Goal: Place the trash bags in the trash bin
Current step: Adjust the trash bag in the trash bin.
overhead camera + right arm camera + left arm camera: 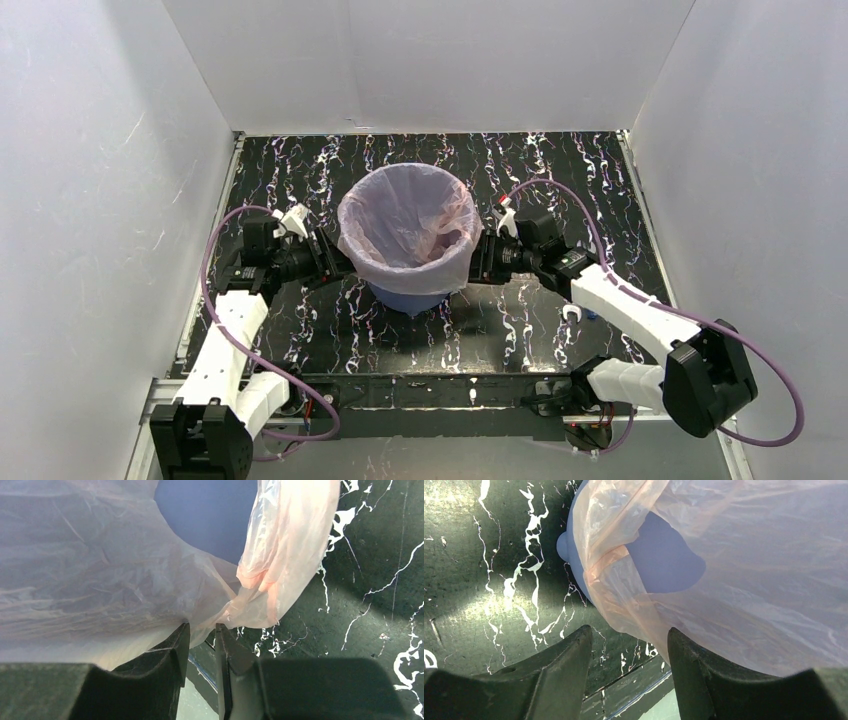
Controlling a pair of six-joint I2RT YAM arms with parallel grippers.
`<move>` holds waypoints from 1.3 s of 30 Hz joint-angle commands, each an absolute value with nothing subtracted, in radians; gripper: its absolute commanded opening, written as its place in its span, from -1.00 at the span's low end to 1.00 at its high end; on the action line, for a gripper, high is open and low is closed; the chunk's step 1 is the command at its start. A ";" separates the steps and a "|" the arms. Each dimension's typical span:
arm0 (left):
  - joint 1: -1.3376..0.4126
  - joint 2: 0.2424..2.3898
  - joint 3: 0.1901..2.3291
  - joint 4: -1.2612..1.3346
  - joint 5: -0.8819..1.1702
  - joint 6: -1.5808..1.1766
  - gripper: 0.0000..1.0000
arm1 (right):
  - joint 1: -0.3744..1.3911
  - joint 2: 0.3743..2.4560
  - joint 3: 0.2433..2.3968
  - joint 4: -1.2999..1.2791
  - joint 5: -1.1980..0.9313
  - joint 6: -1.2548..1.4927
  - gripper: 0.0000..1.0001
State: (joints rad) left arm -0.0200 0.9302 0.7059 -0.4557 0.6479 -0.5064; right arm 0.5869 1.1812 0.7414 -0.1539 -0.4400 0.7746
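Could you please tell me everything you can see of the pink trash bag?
The trash bag is thin, translucent pale-pink film, crinkled. It lines the blue bucket, its top turned out over the rim and draped down the outer wall; handle cut-outs leave blue showing. The right gripper stands nearly closed at a fold of its hem; a pinch is unclear. The open left gripper sits beside the hem.

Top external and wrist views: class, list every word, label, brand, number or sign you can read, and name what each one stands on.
No readable text in any view.
Blue bucket: no label shows; the pink plastic bag drapes over its rim and upper wall.
Black table: the white streaks are a marbled pattern, not writing.
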 commanded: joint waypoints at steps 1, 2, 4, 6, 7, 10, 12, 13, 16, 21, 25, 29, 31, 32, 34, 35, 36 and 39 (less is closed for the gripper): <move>-0.028 0.961 0.703 -0.429 0.677 -0.492 0.09 | 0.603 1.155 0.781 -0.252 -0.393 0.671 -0.29; -0.028 0.966 0.702 -0.436 0.672 -0.488 0.07 | 0.603 1.135 0.783 -0.296 -0.349 0.656 -0.22; -0.029 0.951 0.688 -0.442 0.650 -0.493 -0.03 | 0.601 1.057 0.770 -0.355 -0.249 0.652 -0.08; -0.029 0.912 0.658 -0.434 0.630 -0.513 -0.09 | 0.601 0.989 0.745 -0.350 -0.191 0.677 0.00; -0.029 0.891 0.643 -0.425 0.616 -0.530 -0.16 | 0.601 0.958 0.732 -0.342 -0.175 0.695 0.03; -0.029 0.832 0.602 -0.372 0.598 -0.599 -0.07 | 0.601 0.891 0.704 -0.310 -0.164 0.749 0.03; -0.028 0.791 0.566 -0.316 0.590 -0.679 0.17 | 0.601 0.857 0.697 -0.301 -0.151 0.779 0.03; -0.028 0.774 0.550 -0.281 0.586 -0.720 0.19 | 0.601 0.844 0.699 -0.300 -0.145 0.789 0.03; -0.028 0.749 0.522 -0.201 0.579 -0.798 0.19 | 0.601 0.816 0.712 -0.300 -0.117 0.808 0.03; -0.029 0.774 0.521 -0.161 0.593 -0.842 -0.03 | 0.601 0.807 0.743 -0.304 -0.088 0.821 0.03; -0.029 0.792 0.485 -0.101 0.589 -0.874 -0.40 | 0.601 0.822 0.754 -0.292 -0.100 0.835 0.03; -0.029 0.815 0.453 -0.041 0.619 -0.897 -0.66 | 0.601 0.839 0.759 -0.282 -0.109 0.839 0.03; -0.029 0.826 0.436 -0.016 0.626 -0.898 -0.81 | 0.601 0.847 0.762 -0.276 -0.109 0.841 0.03; -0.029 0.829 0.428 -0.008 0.628 -0.900 -0.84 | 0.601 0.849 0.764 -0.272 -0.109 0.840 0.03; -0.029 0.837 0.417 0.016 0.630 -0.894 -0.90 | 0.601 0.855 0.767 -0.262 -0.110 0.839 0.03; -0.029 0.840 0.416 0.017 0.630 -0.886 -0.94 | 0.601 0.859 0.769 -0.258 -0.110 0.839 0.03; -0.029 0.842 0.414 0.011 0.628 -0.877 -0.95 | 0.601 0.862 0.772 -0.254 -0.111 0.838 0.03; -0.029 0.846 0.409 0.007 0.622 -0.859 -0.95 | 0.601 0.874 0.784 -0.248 -0.117 0.837 0.03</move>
State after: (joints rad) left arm -0.0254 0.8433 0.4175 -0.0181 0.6064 -0.8902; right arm 0.6014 0.8669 0.7204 -0.3107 -0.1150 0.8352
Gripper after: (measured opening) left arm 0.026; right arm 0.515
